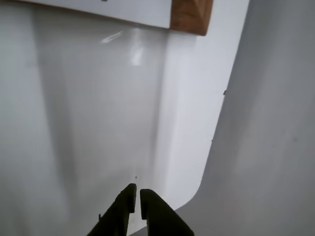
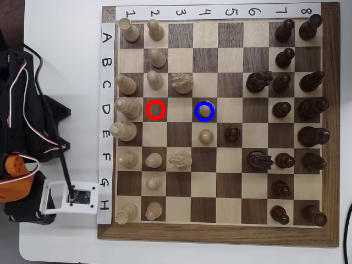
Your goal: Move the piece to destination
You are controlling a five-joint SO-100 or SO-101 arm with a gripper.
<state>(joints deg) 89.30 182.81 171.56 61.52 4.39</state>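
Note:
A pale cream pawn stands upright inside the blue ring on a dark square in row D, column 4 of the chessboard. The red ring two squares to its left holds no piece. My arm rests off the board at the left of the overhead view, folded back over the white table. In the wrist view my gripper shows as two dark fingers close together with nothing between them, above bare white table. The fingers also show in the overhead view.
A second pale pawn stands one square below the ringed one, and a dark pawn is beside it. Pale pieces fill the board's left columns and dark pieces the right. A board corner shows in the wrist view.

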